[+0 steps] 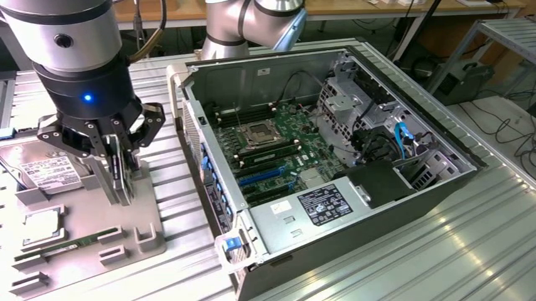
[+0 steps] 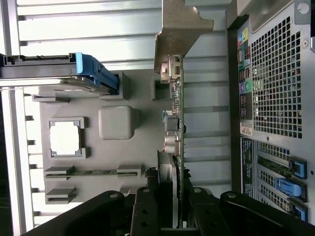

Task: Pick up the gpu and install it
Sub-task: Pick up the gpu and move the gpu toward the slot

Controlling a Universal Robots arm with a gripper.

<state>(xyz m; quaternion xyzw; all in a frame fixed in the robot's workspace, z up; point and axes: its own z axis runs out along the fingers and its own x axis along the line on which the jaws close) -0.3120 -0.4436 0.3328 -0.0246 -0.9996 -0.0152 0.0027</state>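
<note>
Gpu (image 2: 180,105) upright, tight betw. gripper (image 2: 171,199) jaws

Silver-and-black arm (image 1: 71,37) (a blue light (image 1: 86,97) glowing) ends in a black gripper (image 1: 120,183).

You can tally one gpu (image 2: 173,123), one hard drive (image 1: 50,172), one CPU (image 1: 42,227), one memory stick (image 1: 80,241), one tray (image 1: 138,216), one PC case (image 1: 377,241), one gripper (image 1: 120,157), two arms (image 1: 71,37).
</note>
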